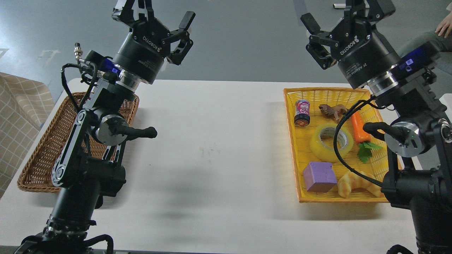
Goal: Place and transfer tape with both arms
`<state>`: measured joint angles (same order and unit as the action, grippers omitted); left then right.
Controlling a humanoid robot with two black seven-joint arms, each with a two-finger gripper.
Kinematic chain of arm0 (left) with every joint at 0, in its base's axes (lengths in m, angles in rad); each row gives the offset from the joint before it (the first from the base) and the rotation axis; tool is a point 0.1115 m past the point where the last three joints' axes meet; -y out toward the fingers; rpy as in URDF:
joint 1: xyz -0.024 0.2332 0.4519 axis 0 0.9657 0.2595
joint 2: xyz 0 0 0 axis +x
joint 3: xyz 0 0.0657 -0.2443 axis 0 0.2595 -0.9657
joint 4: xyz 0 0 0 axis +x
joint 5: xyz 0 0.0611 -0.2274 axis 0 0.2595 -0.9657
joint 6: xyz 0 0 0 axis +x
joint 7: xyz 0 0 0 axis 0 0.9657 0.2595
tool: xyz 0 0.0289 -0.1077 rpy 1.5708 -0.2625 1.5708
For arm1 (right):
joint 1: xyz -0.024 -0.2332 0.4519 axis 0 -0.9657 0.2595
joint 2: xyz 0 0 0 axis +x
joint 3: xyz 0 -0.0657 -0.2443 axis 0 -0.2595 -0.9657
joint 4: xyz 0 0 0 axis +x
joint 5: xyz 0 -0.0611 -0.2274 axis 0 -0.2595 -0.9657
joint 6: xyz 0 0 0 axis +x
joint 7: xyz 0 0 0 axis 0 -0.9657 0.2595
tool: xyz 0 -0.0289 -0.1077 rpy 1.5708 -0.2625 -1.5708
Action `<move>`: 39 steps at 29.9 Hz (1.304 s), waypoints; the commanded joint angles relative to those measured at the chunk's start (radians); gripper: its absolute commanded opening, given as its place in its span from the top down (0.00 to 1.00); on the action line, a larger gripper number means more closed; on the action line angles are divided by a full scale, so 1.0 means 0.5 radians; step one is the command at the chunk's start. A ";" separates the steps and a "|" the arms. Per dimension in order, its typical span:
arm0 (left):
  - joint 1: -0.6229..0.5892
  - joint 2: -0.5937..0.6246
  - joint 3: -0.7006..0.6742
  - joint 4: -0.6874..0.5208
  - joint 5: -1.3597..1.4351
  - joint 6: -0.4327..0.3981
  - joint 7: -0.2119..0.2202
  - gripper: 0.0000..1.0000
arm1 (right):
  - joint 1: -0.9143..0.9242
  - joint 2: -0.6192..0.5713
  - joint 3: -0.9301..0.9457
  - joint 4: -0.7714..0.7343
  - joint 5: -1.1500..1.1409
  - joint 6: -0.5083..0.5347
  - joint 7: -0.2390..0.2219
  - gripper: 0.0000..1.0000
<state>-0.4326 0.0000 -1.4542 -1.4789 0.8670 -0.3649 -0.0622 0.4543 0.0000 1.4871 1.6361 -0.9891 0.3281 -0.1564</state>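
Note:
The tape [331, 141], a thick translucent yellow roll with a pale core, lies flat in the middle of the yellow basket [291, 116] at the right of the white table. My right gripper [348, 8] is raised well above the far end of that basket, fingers spread open and empty; a black cable from this arm crosses in front of the roll. My left gripper [155, 14] is held high over the far left of the table, also open with nothing in it. Both are far from the roll.
The yellow basket also holds a small can [302, 112], a brown toy animal [332, 111], a toy carrot [359, 129], a purple block [319, 176] and a croissant toy [356, 183]. A brown wicker basket [39, 155] sits at the left. A person's hand [445, 25] shows top right.

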 commanded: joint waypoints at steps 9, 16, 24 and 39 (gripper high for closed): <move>0.006 0.000 0.037 0.003 0.002 0.024 -0.007 0.02 | -0.028 0.000 -0.001 0.017 -0.001 -0.003 0.000 0.00; 0.006 0.000 0.031 0.016 -0.007 0.030 -0.007 0.02 | -0.031 0.000 -0.001 0.017 -0.001 -0.003 0.000 0.00; 0.006 0.000 0.028 0.043 -0.013 0.058 -0.007 0.02 | -0.050 0.000 0.002 0.017 -0.001 -0.003 0.000 0.00; 0.006 0.000 0.031 0.043 -0.028 0.043 -0.007 0.02 | -0.050 0.000 0.060 -0.008 0.002 0.055 0.144 0.00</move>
<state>-0.4302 0.0000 -1.4388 -1.4573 0.8528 -0.3446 -0.0659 0.4290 0.0000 1.5170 1.6320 -0.9880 0.3453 -0.0865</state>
